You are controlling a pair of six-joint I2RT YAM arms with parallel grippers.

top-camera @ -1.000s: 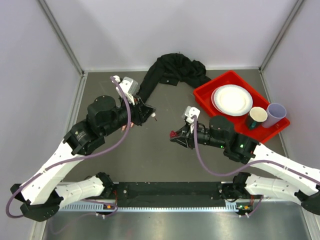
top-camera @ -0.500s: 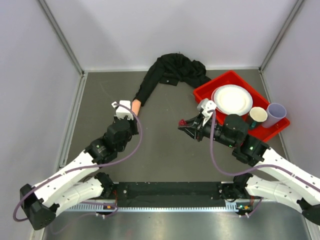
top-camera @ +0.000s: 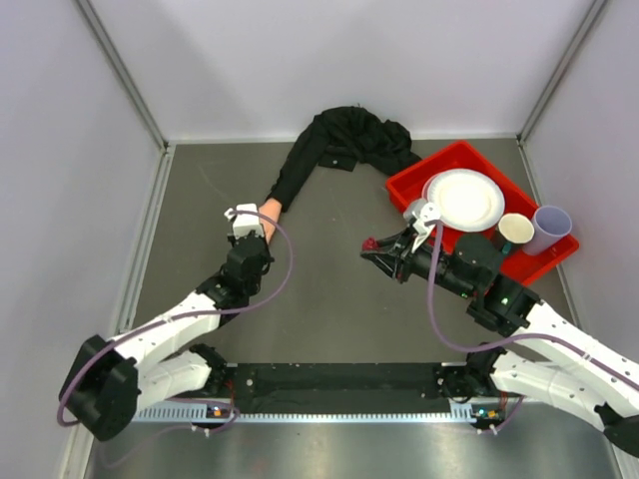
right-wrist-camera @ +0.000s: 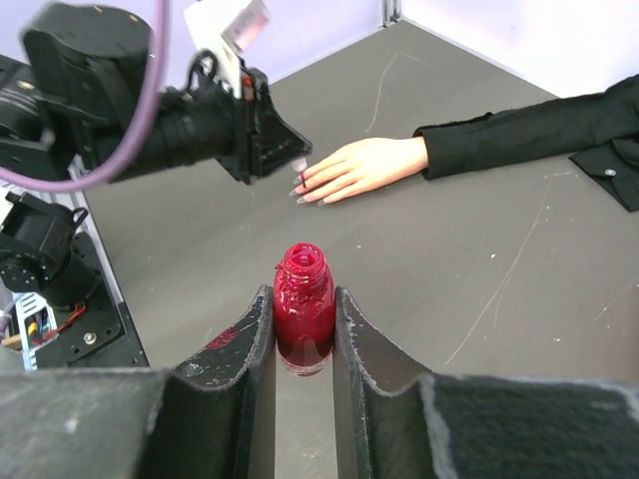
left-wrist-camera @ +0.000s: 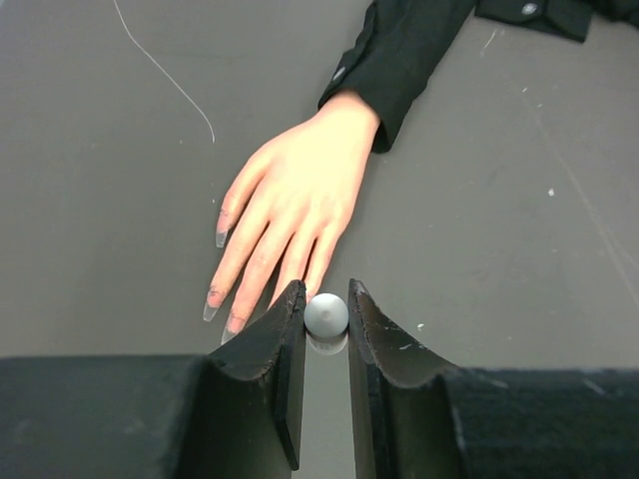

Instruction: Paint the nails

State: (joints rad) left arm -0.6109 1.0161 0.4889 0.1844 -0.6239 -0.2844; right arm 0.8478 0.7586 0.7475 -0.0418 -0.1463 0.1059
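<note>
The peach mannequin hand (left-wrist-camera: 295, 205) lies flat on the grey table, fingers pointing towards my left gripper (left-wrist-camera: 326, 292). Its nails (left-wrist-camera: 210, 311) are long and pale with faint dark smudges. That gripper is shut on a small white round cap (left-wrist-camera: 325, 314) just beside the fingertips; what hangs under the cap is hidden. In the top view my left gripper (top-camera: 257, 239) sits over the hand (top-camera: 270, 214). My right gripper (right-wrist-camera: 304, 299) is shut on an uncapped red polish bottle (right-wrist-camera: 304, 284), held upright off to the right (top-camera: 371, 244).
A black sleeve (top-camera: 300, 165) runs from the wrist to a heap of black cloth (top-camera: 354, 135) at the back. At the right stands a red tray (top-camera: 404, 188) with a white plate (top-camera: 464, 198), a small cup (top-camera: 515, 232) and a lilac cup (top-camera: 550, 228).
My left arm has swung left and down, bringing the cap to the hand's fingertips. My right gripper has carried the bottle up and to the right.
</note>
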